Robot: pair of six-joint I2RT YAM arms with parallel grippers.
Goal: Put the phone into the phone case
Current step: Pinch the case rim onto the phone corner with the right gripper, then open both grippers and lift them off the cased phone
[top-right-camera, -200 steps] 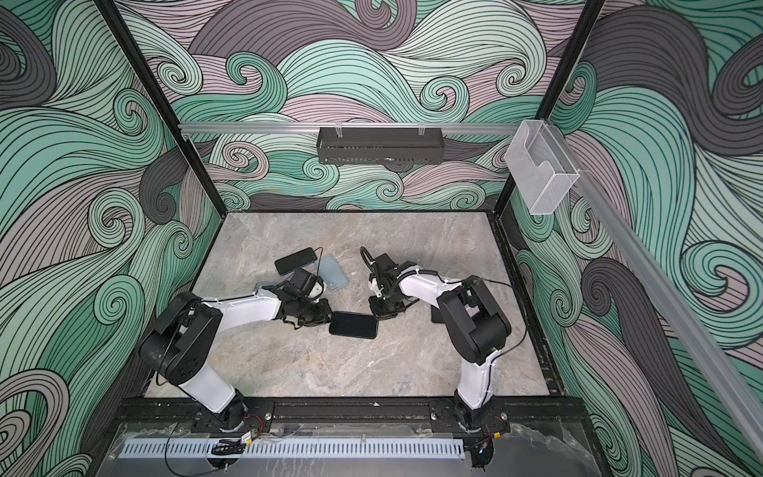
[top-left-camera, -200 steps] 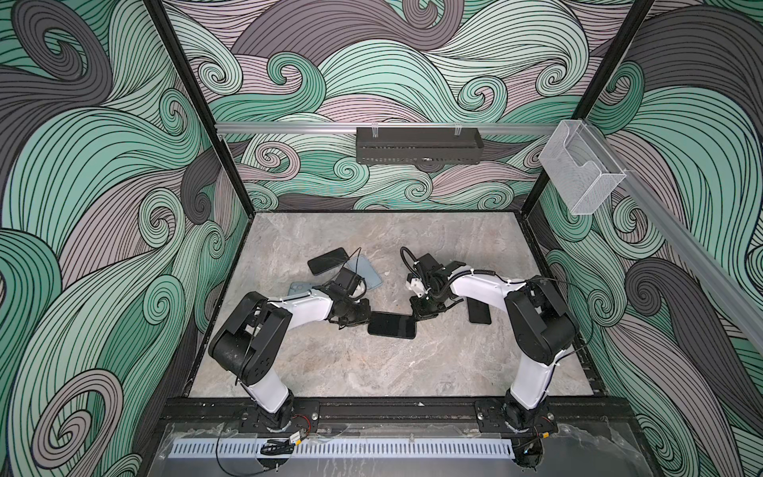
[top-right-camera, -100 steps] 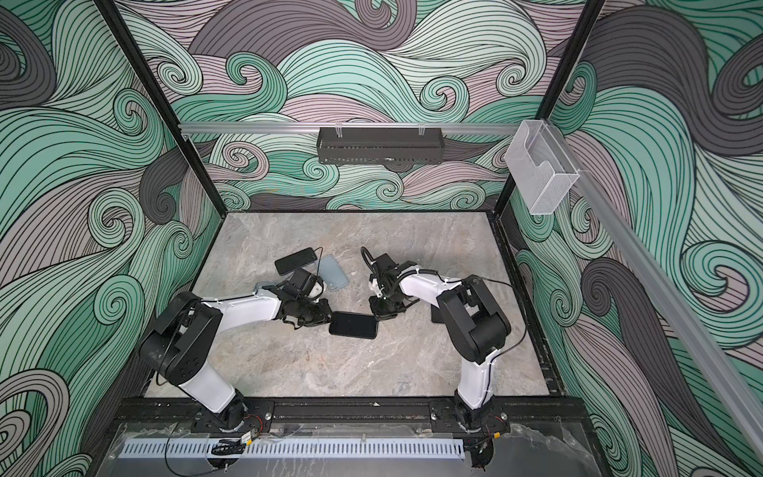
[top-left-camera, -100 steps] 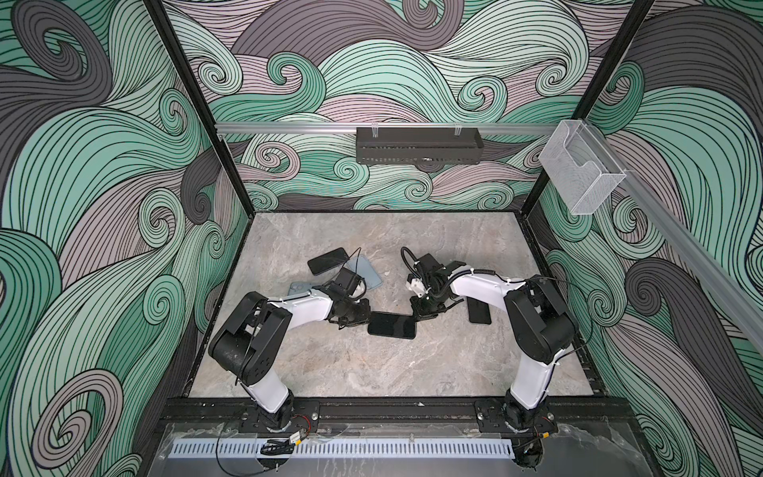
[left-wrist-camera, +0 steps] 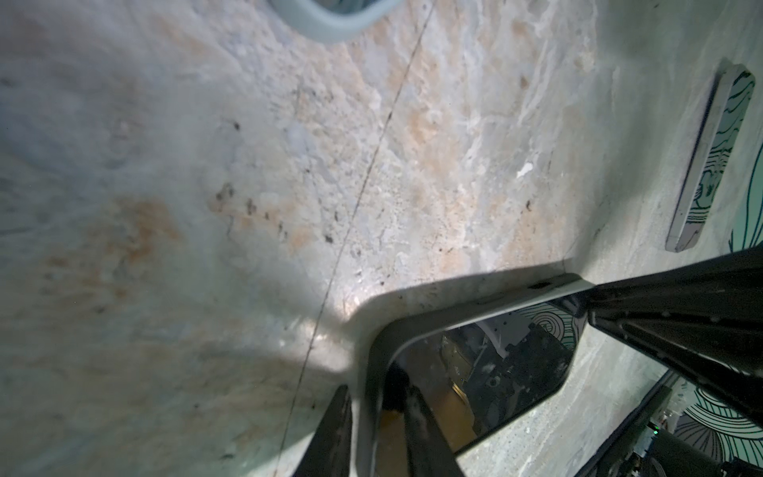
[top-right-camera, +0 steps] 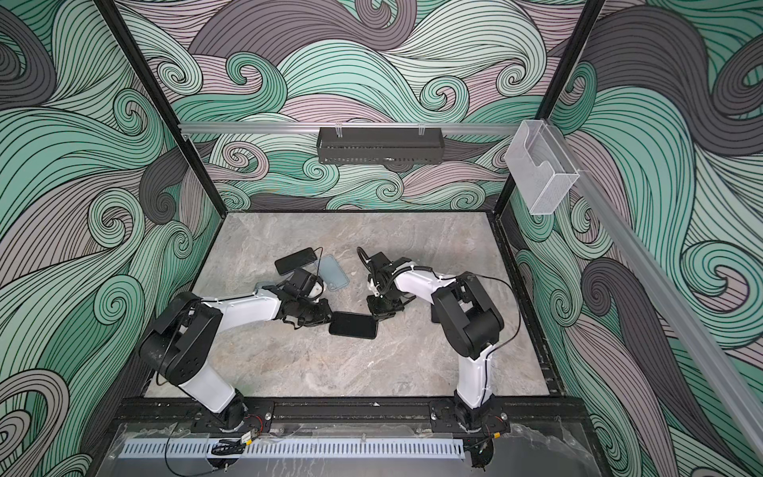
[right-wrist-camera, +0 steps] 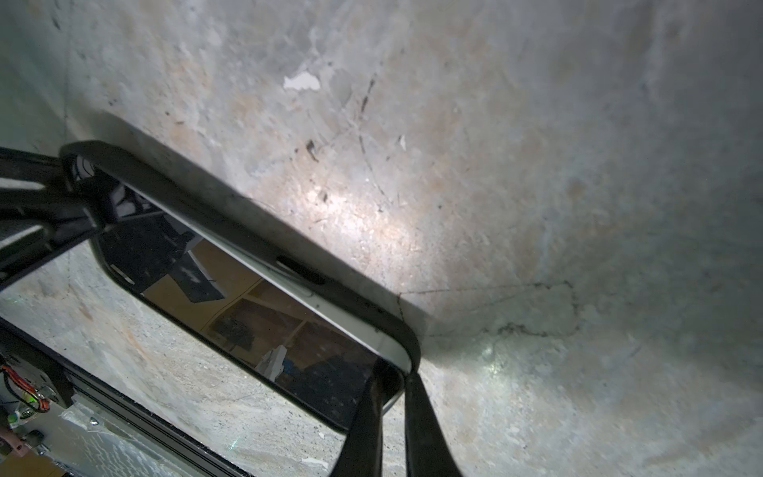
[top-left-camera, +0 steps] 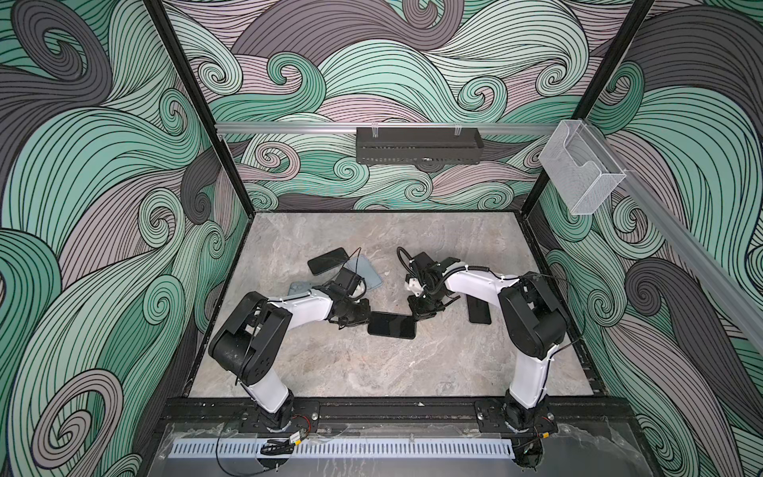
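A black phone (top-left-camera: 391,325) (top-right-camera: 354,325) lies flat mid-table inside a dark phone case (right-wrist-camera: 231,214) (left-wrist-camera: 373,351). The phone's pale side (right-wrist-camera: 351,326) shows just inside the case's rim. My left gripper (top-left-camera: 363,316) (top-right-camera: 326,318) (left-wrist-camera: 371,425) is part open across the case's left end, with one finger on the screen and one outside the rim. At the opposite far corner, my right gripper (top-left-camera: 417,316) (top-right-camera: 377,316) (right-wrist-camera: 394,396) is shut on the case. Each wrist view also shows the other gripper at the far end.
Behind the left arm lie a second black phone (top-left-camera: 328,261) (top-right-camera: 296,260), a blue-grey case (top-left-camera: 365,272) (top-right-camera: 332,272) and a pale blue phone (top-left-camera: 299,288), partly under the arm. A dark slab (top-left-camera: 479,309) lies under the right arm. Patterned walls enclose the table.
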